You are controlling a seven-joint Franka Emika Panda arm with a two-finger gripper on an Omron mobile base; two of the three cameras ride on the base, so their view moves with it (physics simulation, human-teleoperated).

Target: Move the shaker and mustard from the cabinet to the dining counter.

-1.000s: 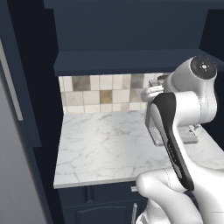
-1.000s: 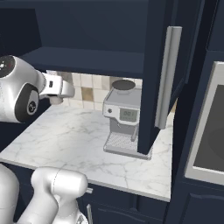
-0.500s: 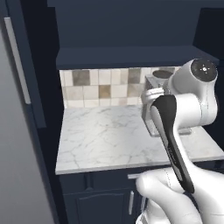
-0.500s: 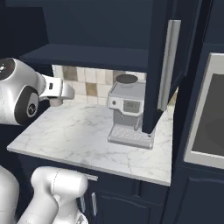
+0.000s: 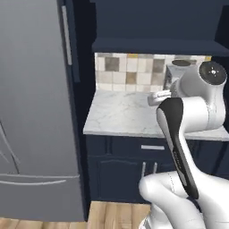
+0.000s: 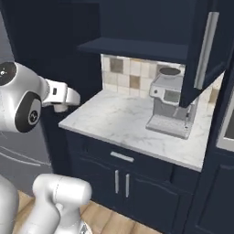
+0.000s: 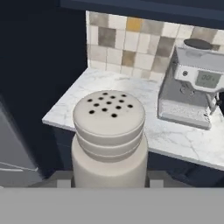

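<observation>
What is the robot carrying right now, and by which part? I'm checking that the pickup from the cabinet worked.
The shaker, upright with its perforated cap toward the camera. The jaws appear to hold its lower body, though the contact itself is hidden.

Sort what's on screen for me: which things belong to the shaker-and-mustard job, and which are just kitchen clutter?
Belongs to the job:
- shaker, held at the gripper in the hand view
- cabinet, door swung open

Just lying about:
- coffee machine on the marble worktop
- tiled backsplash
- fridge
- lower cabinets
</observation>
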